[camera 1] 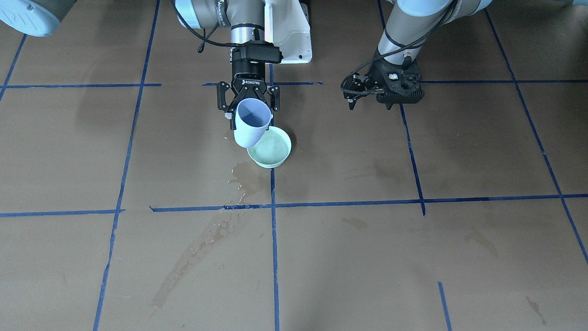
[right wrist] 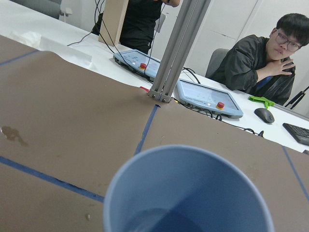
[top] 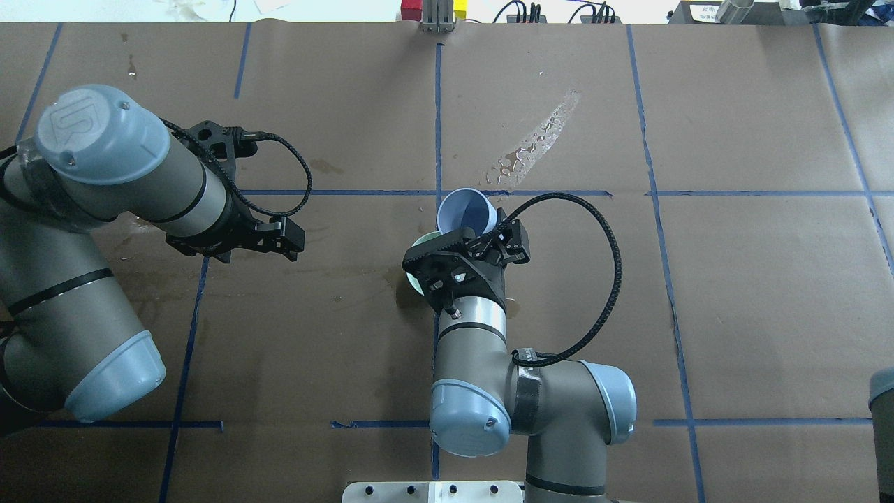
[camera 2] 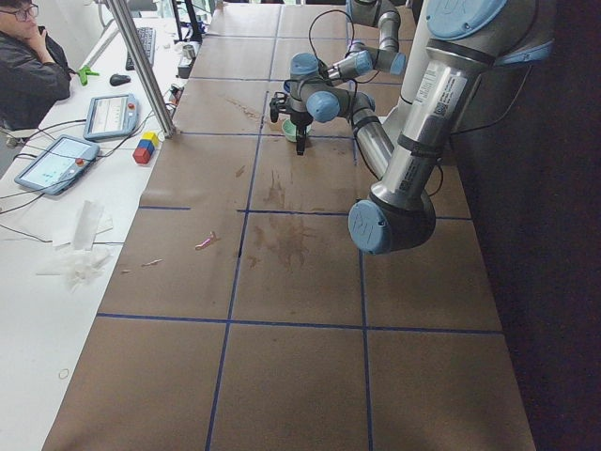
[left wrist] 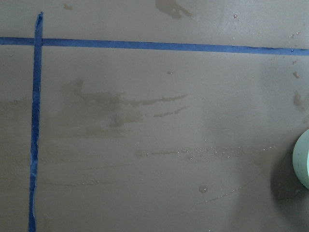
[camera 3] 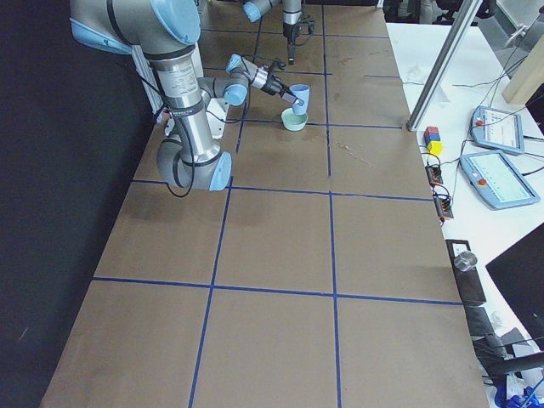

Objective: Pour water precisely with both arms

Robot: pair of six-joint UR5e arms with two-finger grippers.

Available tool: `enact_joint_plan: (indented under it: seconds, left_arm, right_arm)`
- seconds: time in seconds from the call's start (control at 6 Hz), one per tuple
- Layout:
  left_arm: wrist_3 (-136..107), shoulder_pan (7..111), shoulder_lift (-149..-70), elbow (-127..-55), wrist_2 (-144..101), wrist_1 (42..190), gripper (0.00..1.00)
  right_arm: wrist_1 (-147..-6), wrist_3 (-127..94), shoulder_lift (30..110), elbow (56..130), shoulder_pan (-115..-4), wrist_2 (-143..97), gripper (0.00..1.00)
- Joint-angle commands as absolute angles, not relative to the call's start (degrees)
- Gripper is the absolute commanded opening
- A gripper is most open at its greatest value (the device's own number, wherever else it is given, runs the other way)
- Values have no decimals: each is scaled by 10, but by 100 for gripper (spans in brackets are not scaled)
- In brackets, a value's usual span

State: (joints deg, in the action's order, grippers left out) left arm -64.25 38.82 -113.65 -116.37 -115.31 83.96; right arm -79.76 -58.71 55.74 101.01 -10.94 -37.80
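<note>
My right gripper (camera 1: 248, 106) is shut on a pale blue cup (camera 1: 251, 122). It holds the cup tilted, mouth up and outward, over the rim of a pale green bowl (camera 1: 271, 148). The cup also shows in the overhead view (top: 466, 212) and the right wrist view (right wrist: 188, 193), with a little water (right wrist: 157, 218) at its bottom. A faint sheen of water lies in the bowl. No stream shows. My left gripper (camera 1: 350, 94) hangs empty and open above the table, apart from the bowl, whose rim (left wrist: 303, 164) edges the left wrist view.
Wet spill patches (camera 1: 243, 177) and a long wet streak (camera 1: 197, 257) lie on the brown paper in front of the bowl. Blue tape lines (camera 1: 274, 239) mark a grid. A white pedestal (camera 1: 289, 32) stands behind. Operators and tablets (right wrist: 207, 99) are at the far table.
</note>
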Motion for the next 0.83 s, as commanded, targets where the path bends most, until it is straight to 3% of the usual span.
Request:
enact_joint_plan:
  seconds: [0.0, 0.67]
  left_arm:
    - [-642, 388, -1136, -1164, -1153, 839, 100]
    - [-642, 388, -1136, -1164, -1153, 840, 100]
  right_arm:
    - [-750, -611, 575, 1026, -115, -406, 0]
    - [-748, -613, 760, 1179, -124, -415, 0]
